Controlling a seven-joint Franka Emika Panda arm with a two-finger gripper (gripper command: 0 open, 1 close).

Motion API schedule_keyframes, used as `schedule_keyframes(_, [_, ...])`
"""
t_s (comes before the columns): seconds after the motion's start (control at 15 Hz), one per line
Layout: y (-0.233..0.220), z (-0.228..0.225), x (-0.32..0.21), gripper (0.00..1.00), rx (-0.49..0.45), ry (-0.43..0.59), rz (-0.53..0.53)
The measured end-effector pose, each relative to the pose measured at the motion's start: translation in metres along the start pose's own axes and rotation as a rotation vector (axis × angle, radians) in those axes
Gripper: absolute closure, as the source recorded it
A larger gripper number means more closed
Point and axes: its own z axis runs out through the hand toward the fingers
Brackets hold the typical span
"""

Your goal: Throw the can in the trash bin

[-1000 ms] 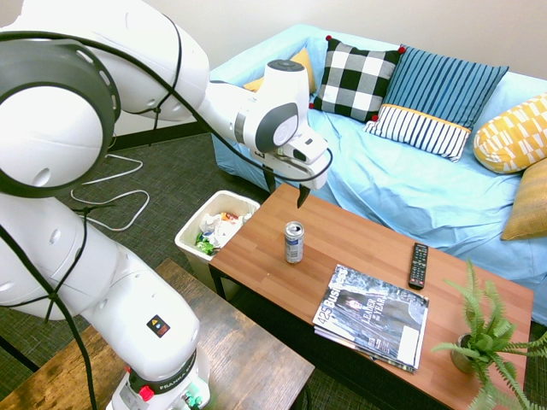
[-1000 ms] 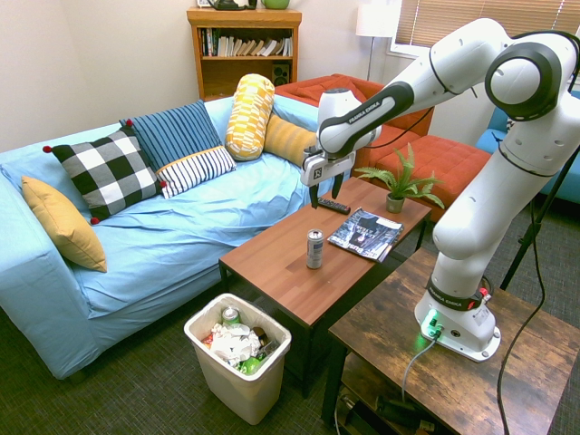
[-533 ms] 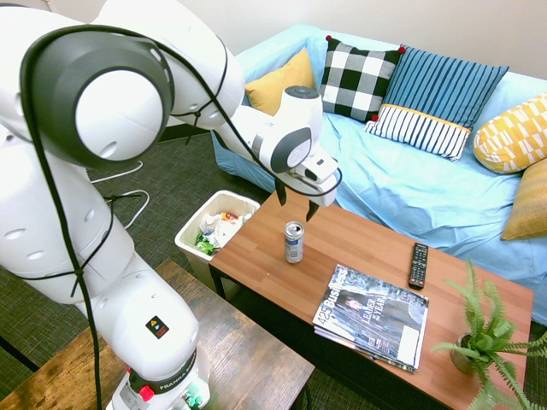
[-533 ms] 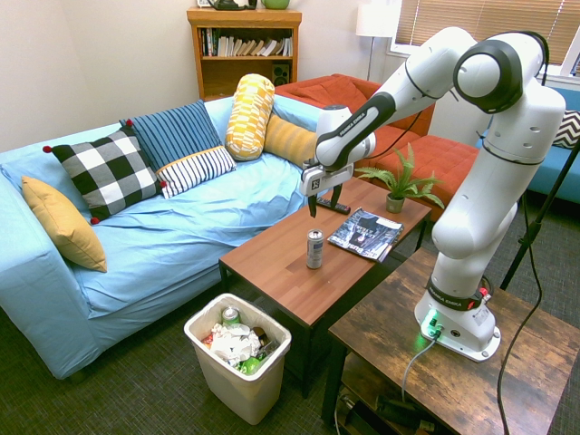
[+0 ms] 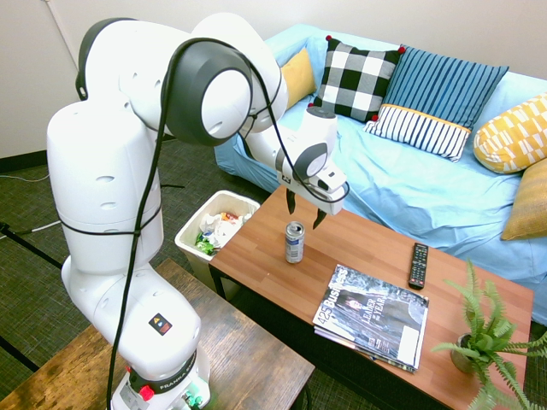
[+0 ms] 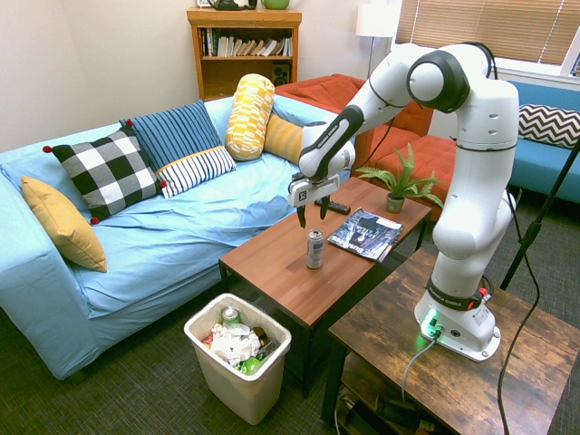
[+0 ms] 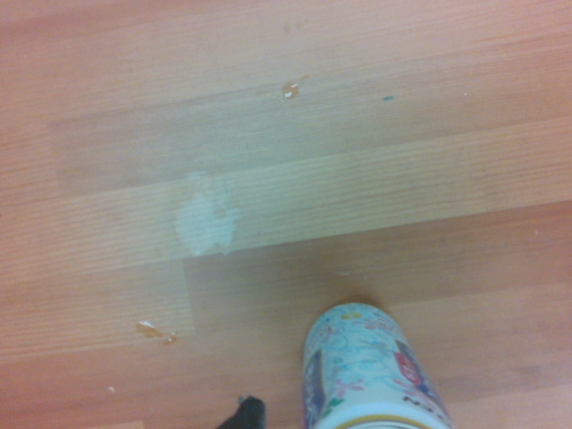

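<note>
The can (image 5: 294, 242) stands upright on the wooden surface (image 5: 359, 256), near the end closest to the bin (image 5: 190, 232). In the first exterior view it sits at about 10 o'clock from the magazine (image 5: 372, 314) and well apart from it. The pincer (image 5: 305, 209) hangs just above the can, fingers pointing down and spread wider than the can, holding nothing; a gap shows between the fingertips and the can's top. In the second exterior view the pincer (image 6: 309, 213) is likewise just above the can (image 6: 314, 248), at roughly 12 o'clock from it.

The bin stands on the carpet just off the end of the surface, at about 9 o'clock from the can in the first exterior view and at about 7 o'clock in the second (image 6: 272, 376). White and green rubbish fills it.

The remote (image 5: 418, 265) lies on the surface toward the sofa (image 5: 410, 188), at about 1 o'clock from the magazine. A potted plant (image 5: 483, 337) stands at the far end of the surface, at 3 o'clock from the magazine.

In the wrist view the can (image 7: 371, 371) shows from above at an angle, its printed side visible, on bare wood (image 7: 268, 134) with a pale smear (image 7: 207, 219) and a few small spots.
</note>
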Motion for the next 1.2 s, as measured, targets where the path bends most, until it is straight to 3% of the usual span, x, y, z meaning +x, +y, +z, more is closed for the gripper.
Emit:
schedule_keyframes(0.93, [-0.009,0.057,-0.012,0.0,-0.071,-0.068,0.007])
schedule_keyframes(1.0, [-0.009,0.058,-0.013,1.0,-0.073,-0.07,0.008])
schedule_keyframes(1.2, [-0.007,0.059,-0.013,1.0,-0.073,-0.075,0.018])
